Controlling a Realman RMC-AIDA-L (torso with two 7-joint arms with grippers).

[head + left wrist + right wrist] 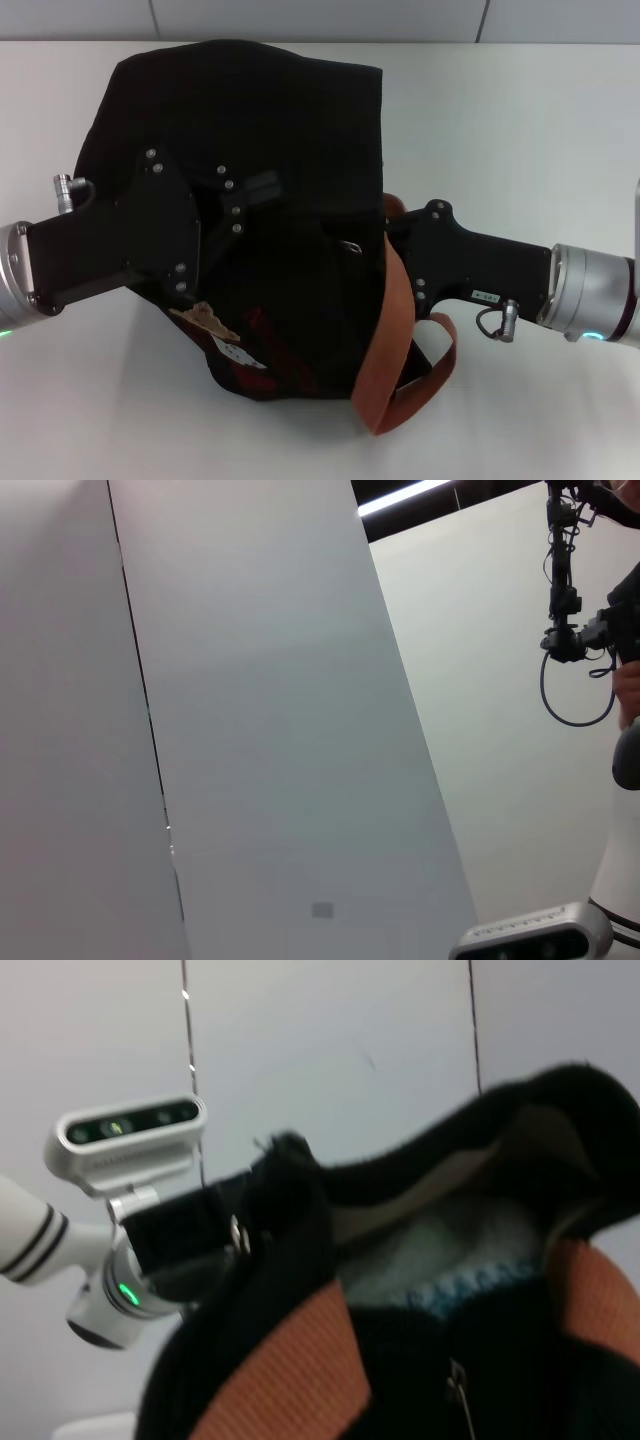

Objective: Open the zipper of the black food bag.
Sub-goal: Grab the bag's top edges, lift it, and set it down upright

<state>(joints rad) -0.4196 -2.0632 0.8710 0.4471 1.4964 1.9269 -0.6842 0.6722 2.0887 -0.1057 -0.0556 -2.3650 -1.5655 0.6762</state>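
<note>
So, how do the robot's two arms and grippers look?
Both arms have silver metal forearm segments with lights, green on the left and blue on the right. The left gripper has a flat black body with silver screws; the right gripper is black too, with a small white label and a looped cable.

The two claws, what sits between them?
In the head view, the black food bag fills the stretch between the left claw and right claw, its orange strap alongside.
</note>
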